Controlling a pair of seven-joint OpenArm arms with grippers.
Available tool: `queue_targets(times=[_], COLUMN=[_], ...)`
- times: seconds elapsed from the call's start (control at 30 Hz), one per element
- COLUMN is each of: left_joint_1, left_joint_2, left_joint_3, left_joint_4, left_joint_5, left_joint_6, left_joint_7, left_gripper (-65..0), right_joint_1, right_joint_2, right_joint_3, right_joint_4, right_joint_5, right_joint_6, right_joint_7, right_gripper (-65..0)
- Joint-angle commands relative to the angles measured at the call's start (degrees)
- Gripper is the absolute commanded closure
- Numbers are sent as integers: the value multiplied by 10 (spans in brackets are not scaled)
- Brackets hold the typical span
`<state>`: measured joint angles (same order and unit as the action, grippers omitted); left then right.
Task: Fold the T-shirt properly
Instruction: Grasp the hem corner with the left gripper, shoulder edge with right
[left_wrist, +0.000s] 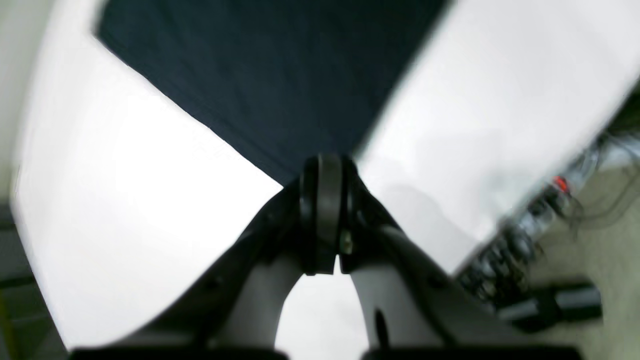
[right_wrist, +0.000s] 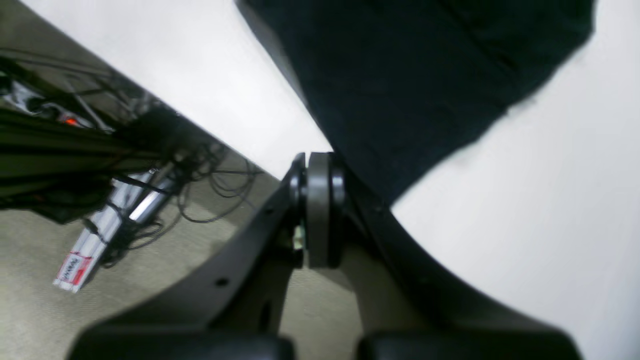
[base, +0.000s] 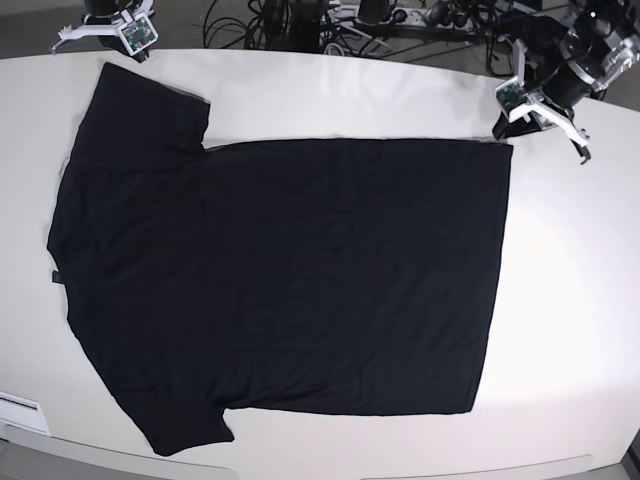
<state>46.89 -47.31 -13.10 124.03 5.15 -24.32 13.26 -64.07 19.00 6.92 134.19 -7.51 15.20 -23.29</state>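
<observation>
The black T-shirt lies spread flat on the white table, plain side up, with the sleeves toward the left of the base view. At the shirt's far right hem corner, my left gripper is shut, and in the left wrist view the cloth narrows to a point right at that gripper's closed tips. My right gripper is at the far left sleeve corner by the table's back edge. In the right wrist view it is shut in the air above the table, not touching the dark cloth.
Cables and power strips crowd the floor behind the table's back edge. A lit power strip shows past the table edge in the left wrist view. White table surface surrounds the shirt on all sides.
</observation>
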Motion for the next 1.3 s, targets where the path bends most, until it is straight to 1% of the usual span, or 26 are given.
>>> queue_targets(times=[0.0,0.03,0.07,0.1,0.13,0.17,0.2,0.23,0.27,0.37,0.4,0.47,0.57,0.7,0.8,0.9,0.93,1.07,1.2,1.27], left_joint_1=[-7,-14,-23,-32,-39,-45,-52,-57,-61,-77,-84,-100,-126,-164,-195,-227,-239,-289,-338,-362], left_joint_2=[-12,-15,-19,-23,-27,-32,-37,-43,-51,-86,-99,-125,-157,-183,-189,-189,-189,-187,-187,-187], left_joint_3=[-4,-4,-4,-4,-4,-4,-4,-4,-2,23,38,76,135,209,261,308,323,386,445,470], left_joint_4=[-5,-17,-28,-35,-39,-43,-47,-50,-53,-60,-63,-72,-85,-104,-125,-154,-162,-192,-210,-218], left_joint_5=[3,8,9,8,6,3,-5,-14,-16,-8,-6,10,40,67,91,97,100,158,161,162], left_joint_6=[-8,-21,-21,-20,-21,-21,-21,-21,-23,-45,-47,-46,-44,-44,-43,-14,-11,-10,-7,8], left_joint_7=[-31,-48,-57,-58,-57,-58,-58,-58,-58,-58,-58,-59,-59,-60,-60,-61,-65,-88,-88,-87], left_gripper=[0,-37,-135,-242,-340,-404,-420,-420,-420,-420,-420,-420,-420,-420,-420,-420,-420,-420,-417,-417], right_joint_1=[-4,0,5,10,12,12,12,13,13,12,12,12,13,20,20,20,20,20,20,20], right_joint_2=[2,2,2,2,2,2,2,2,2,2,2,2,2,2,2,2,2,2,2,2], right_joint_3=[2,2,2,2,2,2,2,2,2,2,2,2,2,2,2,2,2,2,2,2], right_joint_4=[8,8,8,8,8,8,8,8,8,8,8,8,8,8,8,8,8,8,8,8], right_joint_5=[2,2,2,2,2,2,2,1,1,0,0,0,0,0,2,2,2,2,2,2], right_joint_6=[11,16,18,17,8,-6,-13,-13,-13,-5,-3,3,-3,-4,-4,-4,-4,-4,-5,-9], right_joint_7=[18,22,22,21,21,21,21,21,21,21,21,21,21,17,15,14,14,14,15,15], right_gripper=[0,0,0,-46,-117,-193,-258,-298,-309,-309,-309,-309,-309,-309,-309,-309,-309,-309,-309,-309])
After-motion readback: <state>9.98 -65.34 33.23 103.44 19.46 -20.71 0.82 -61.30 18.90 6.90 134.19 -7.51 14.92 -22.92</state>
